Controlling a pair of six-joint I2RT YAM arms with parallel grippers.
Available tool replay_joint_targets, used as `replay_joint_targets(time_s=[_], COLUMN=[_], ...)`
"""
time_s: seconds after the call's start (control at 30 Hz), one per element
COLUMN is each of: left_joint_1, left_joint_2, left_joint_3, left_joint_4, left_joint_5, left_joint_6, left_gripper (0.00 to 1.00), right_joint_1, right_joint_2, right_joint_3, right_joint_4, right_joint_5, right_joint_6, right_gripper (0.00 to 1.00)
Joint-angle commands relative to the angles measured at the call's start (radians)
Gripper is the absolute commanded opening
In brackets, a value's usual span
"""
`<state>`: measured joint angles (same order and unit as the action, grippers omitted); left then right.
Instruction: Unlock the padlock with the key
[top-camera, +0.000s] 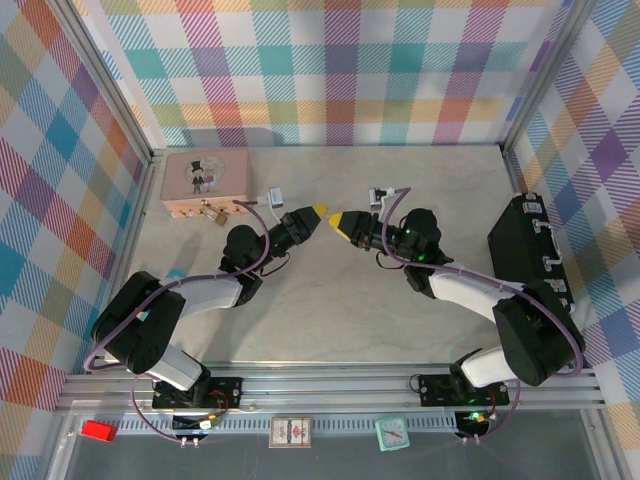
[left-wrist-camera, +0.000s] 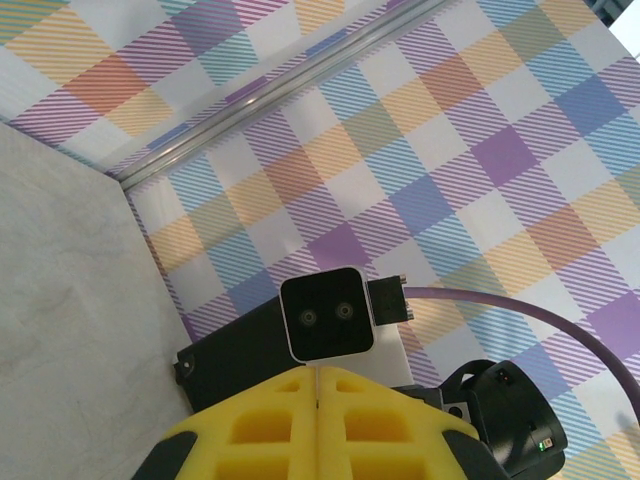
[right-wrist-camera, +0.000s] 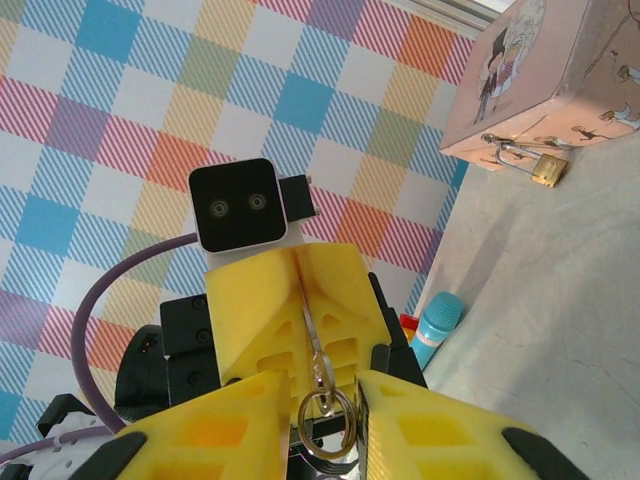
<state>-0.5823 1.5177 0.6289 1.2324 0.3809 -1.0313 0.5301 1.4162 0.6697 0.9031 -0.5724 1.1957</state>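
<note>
The small brass padlock (top-camera: 213, 213) hangs at the front of the pink tin (top-camera: 205, 180) by the far left wall; the right wrist view shows the padlock (right-wrist-camera: 548, 168) on the tin's clasp. My left gripper (top-camera: 320, 212) is raised over mid-table, shut on the blade of the key (right-wrist-camera: 312, 335). The key's ring (right-wrist-camera: 325, 430) sticks out toward my right gripper (top-camera: 335, 220). The two grippers meet tip to tip. The right gripper (right-wrist-camera: 327, 385) stands open a little, its fingers (right-wrist-camera: 200, 430) on either side of the ring. In the left wrist view, the left gripper (left-wrist-camera: 318, 372) has its pads pressed together.
A black case (top-camera: 525, 245) lies along the right wall. A blue toy microphone (right-wrist-camera: 437, 322) lies on the table near the left wall. Plaid walls enclose the marble tabletop (top-camera: 330, 300) on three sides.
</note>
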Motion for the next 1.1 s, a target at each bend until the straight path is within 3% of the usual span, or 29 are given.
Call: replay_joint_targets(time_s=[0.0, 1.07], left_joint_1=[-0.012, -0.028], left_joint_2=[-0.028, -0.037], left_joint_3=[-0.009, -0.010], left_joint_4=[0.024, 0.020], left_joint_5=[-0.004, -0.004], left_joint_6=[0.020, 0.024], left_gripper=[0.00, 0.00], right_joint_1=[0.001, 0.001], right_joint_2=[-0.012, -0.022], right_joint_3=[0.029, 0.037], right_joint_4=[0.005, -0.018], right_joint_5=[0.006, 0.013], right_joint_6=[-0.021, -0.044], right_gripper=[0.24, 0.12])
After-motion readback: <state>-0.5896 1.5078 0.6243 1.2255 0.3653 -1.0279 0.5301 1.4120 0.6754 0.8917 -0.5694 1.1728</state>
